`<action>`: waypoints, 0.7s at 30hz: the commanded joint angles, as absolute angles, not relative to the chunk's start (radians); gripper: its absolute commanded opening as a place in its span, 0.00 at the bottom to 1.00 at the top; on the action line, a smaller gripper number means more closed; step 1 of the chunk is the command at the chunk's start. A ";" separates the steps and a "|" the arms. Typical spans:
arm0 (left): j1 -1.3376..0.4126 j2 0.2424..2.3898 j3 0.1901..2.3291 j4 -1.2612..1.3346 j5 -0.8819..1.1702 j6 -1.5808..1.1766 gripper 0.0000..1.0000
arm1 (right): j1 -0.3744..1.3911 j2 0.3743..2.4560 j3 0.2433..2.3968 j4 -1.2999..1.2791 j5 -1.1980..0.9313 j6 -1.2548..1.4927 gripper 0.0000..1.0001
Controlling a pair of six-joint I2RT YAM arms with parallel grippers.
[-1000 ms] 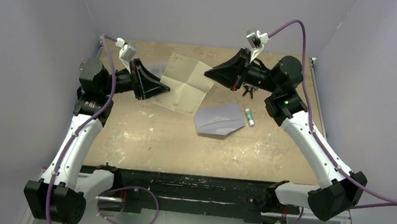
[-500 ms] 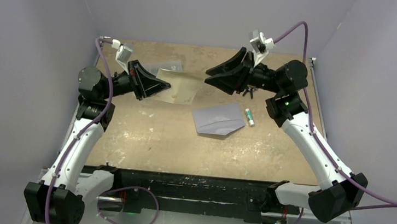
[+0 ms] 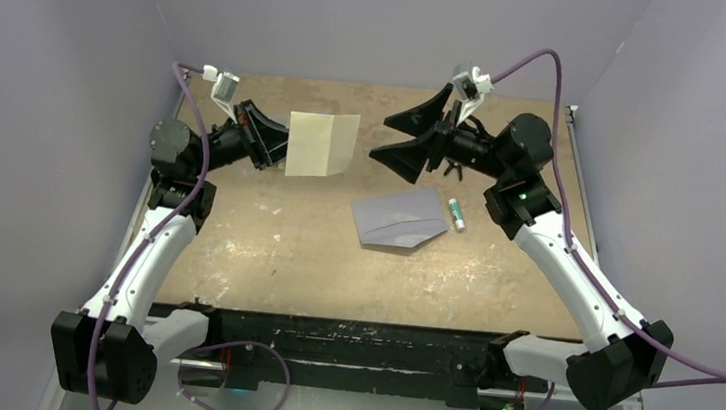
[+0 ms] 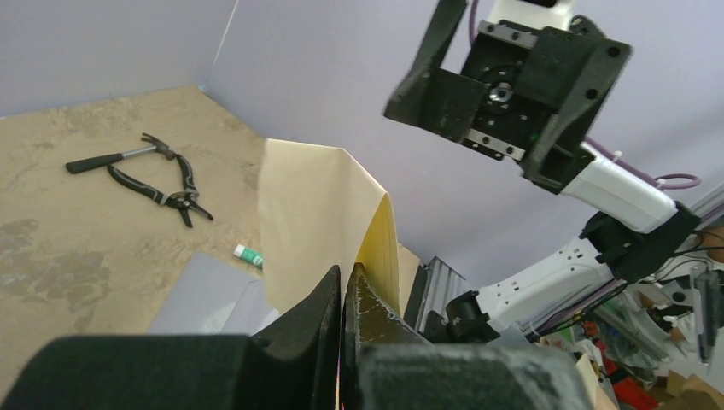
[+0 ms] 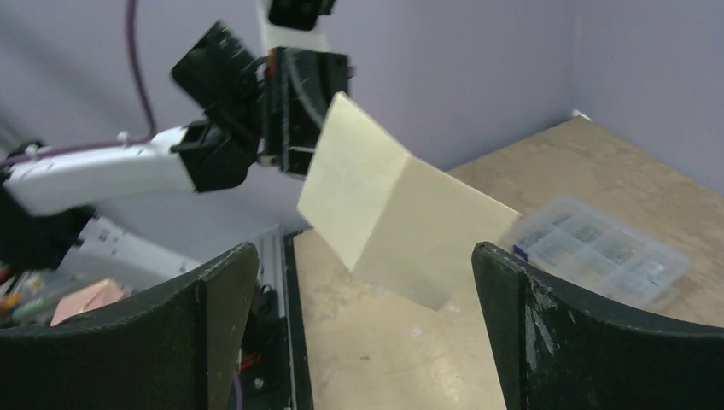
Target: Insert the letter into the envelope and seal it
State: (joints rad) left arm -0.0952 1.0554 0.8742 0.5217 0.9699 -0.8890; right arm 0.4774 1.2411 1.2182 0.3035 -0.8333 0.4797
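The cream letter (image 3: 322,144) hangs folded along its crease above the back of the table, clear of the surface. My left gripper (image 3: 279,147) is shut on its left edge; in the left wrist view the fingers (image 4: 329,299) pinch the letter (image 4: 316,213). My right gripper (image 3: 381,139) stands open just right of the sheet, not touching it. In the right wrist view the letter (image 5: 393,213) floats beyond the wide jaws of that gripper (image 5: 363,252). The grey-lavender envelope (image 3: 400,219) lies flat at the table's centre, also seen as the envelope (image 4: 205,295) below the left fingers.
A green-and-white glue stick (image 3: 456,213) lies right of the envelope. Black pliers (image 3: 455,167) rest under the right arm, and the pliers (image 4: 162,184) show in the left wrist view too. A clear compartment box (image 5: 598,248) sits at the table's back. Purple walls enclose three sides.
The letter went from lying open on the table to hanging folded in the left gripper. The right gripper let go of it and opened wide.
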 commanded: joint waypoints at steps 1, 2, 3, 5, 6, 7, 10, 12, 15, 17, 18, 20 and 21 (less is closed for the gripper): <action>-0.119 1.049 0.867 0.714 0.986 -1.030 0.00 | 0.480 1.235 1.175 0.349 -0.568 0.603 0.99; -0.137 1.051 0.866 0.782 0.996 -1.076 0.00 | 0.482 1.242 1.155 0.379 -0.558 0.645 0.99; -0.159 1.049 0.866 0.821 0.999 -1.109 0.00 | 0.485 1.246 1.126 0.424 -0.546 0.682 0.99; -0.189 1.043 0.874 0.847 0.988 -1.135 0.00 | 0.485 1.239 1.064 0.533 -0.527 0.757 0.99; -0.199 1.040 0.880 0.844 0.979 -1.142 0.00 | 0.486 1.235 1.034 0.606 -0.529 0.790 0.99; -0.206 1.038 0.885 0.844 0.974 -1.151 0.00 | 0.486 1.231 1.005 0.678 -0.538 0.829 0.99; -0.212 1.038 0.908 0.843 0.973 -1.185 0.00 | 0.490 1.232 0.904 0.949 -0.580 0.985 0.99; -0.212 1.040 0.923 0.850 0.965 -1.211 0.00 | 0.498 1.250 0.845 1.174 -0.603 1.110 0.99; -0.221 1.048 0.931 0.940 0.937 -1.315 0.00 | 0.517 1.319 0.834 1.414 -0.648 1.244 0.99; -0.237 1.064 0.930 1.034 0.922 -1.422 0.00 | 0.531 1.360 0.848 1.538 -0.670 1.313 0.99; -0.241 1.070 0.928 1.077 0.919 -1.458 0.00 | 0.536 1.378 0.857 1.573 -0.677 1.340 0.99; -0.242 1.076 0.923 1.133 0.912 -1.507 0.00 | 0.542 1.408 0.877 1.629 -0.689 1.389 0.99; -0.242 1.076 0.921 1.144 0.908 -1.515 0.00 | 0.544 1.419 0.885 1.651 -0.691 1.406 0.98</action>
State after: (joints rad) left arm -0.2340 1.0683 0.8890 0.9607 0.9428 -1.3647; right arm 0.5312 1.3880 0.8341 1.3472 -0.6479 1.2407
